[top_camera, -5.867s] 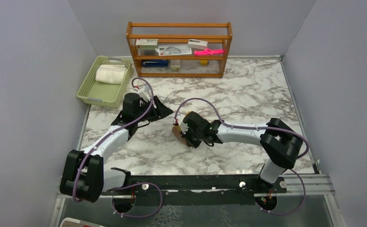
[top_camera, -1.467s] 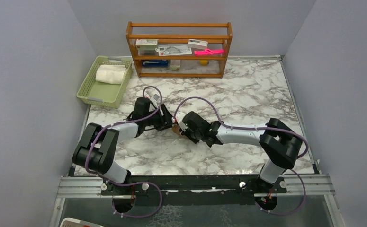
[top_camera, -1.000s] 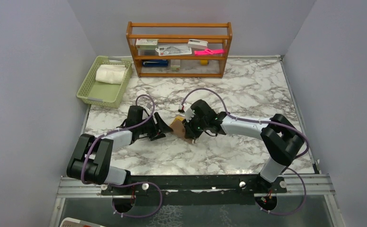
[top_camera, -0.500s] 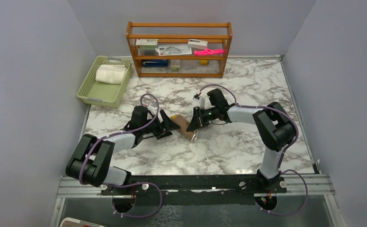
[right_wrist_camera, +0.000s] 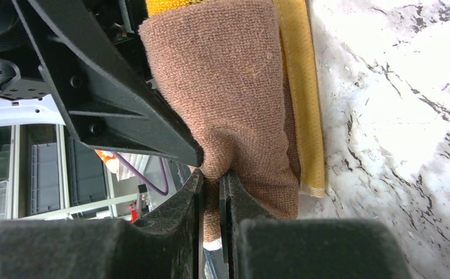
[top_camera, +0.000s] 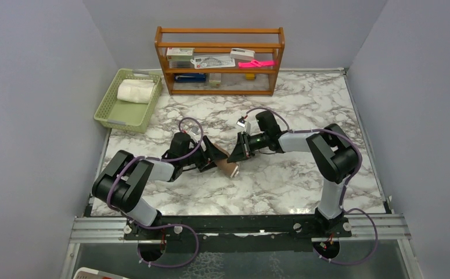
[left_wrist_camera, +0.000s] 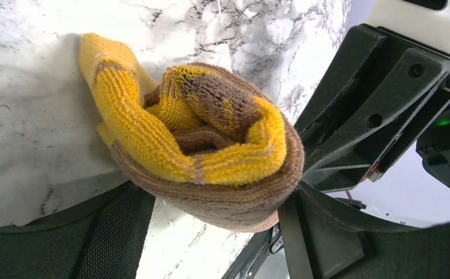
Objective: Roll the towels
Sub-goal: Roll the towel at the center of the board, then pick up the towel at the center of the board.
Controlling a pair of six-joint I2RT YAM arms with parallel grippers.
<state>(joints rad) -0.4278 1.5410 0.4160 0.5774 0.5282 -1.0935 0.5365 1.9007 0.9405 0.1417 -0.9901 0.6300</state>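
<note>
Rolled brown terry towel with mustard-yellow trim (left_wrist_camera: 211,151) lies mid-table, between both grippers.
The right gripper (right_wrist_camera: 212,177) is clenched on a fold of its brown outer layer; the left gripper (top_camera: 215,160) stands spread around the roll's spiral end. A rolled cream-white towel (top_camera: 135,91) lies in a green plastic basket (top_camera: 109,114) at the far-left corner of the white marble-patterned table (top_camera: 303,186), beside a wooden shelf rack (top_camera: 219,35). Grey walls (top_camera: 420,87) close three sides; marble stretches wide to the right.
</note>
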